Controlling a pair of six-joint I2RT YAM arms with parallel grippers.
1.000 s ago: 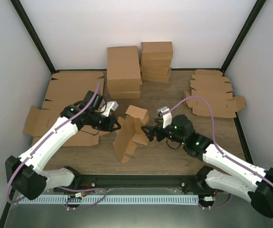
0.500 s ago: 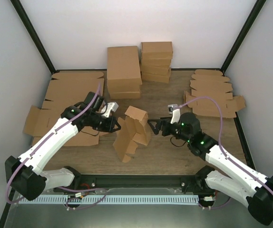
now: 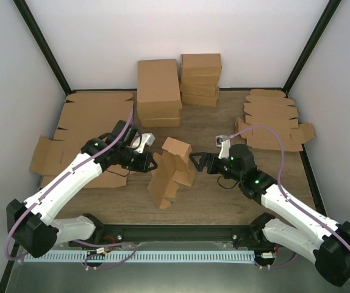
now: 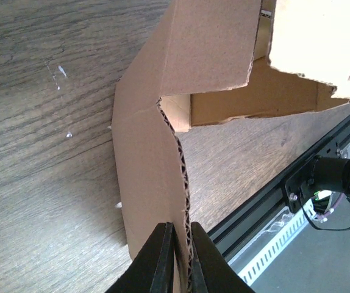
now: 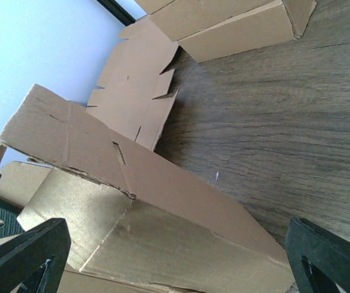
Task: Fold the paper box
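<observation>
- The paper box (image 3: 170, 171) stands half-formed near the middle of the desk (image 3: 224, 198), between the two arms. Its panels are raised and leaning, and one flap is bent over at the top.
- Seen from the left wrist, a long panel of the box runs up from the lower edge of the view. It bends at a crease towards a shallow open tray shape.
- The left claw (image 3: 149, 163) is clamped on the paper box at its left side. Its dark fingers (image 4: 157, 268) pinch the bare corrugated edge of that long panel, with only the cardboard's thickness between them.
- The right claw (image 3: 194, 162) is spread wide at the box's right side. Its fingers (image 5: 28, 256) sit at the two lower corners of the right wrist view, with a box wall filling the space between them. Whether either finger touches the cardboard cannot be told.
- Behind the box, against the back wall, stands a stack of long brown boxes (image 3: 158, 91). Just beside it on the right is a stack of smaller boxes (image 3: 200, 79).
- Flat cardboard blanks (image 3: 89, 116) lie spread over the left part of the desk, partly under the left arm.
- A second pile of flat blanks (image 3: 272, 122) lies at the right rear, well apart from the box.
- A black rail (image 3: 175, 233) runs along the near edge, where the arm bases are fixed.
</observation>
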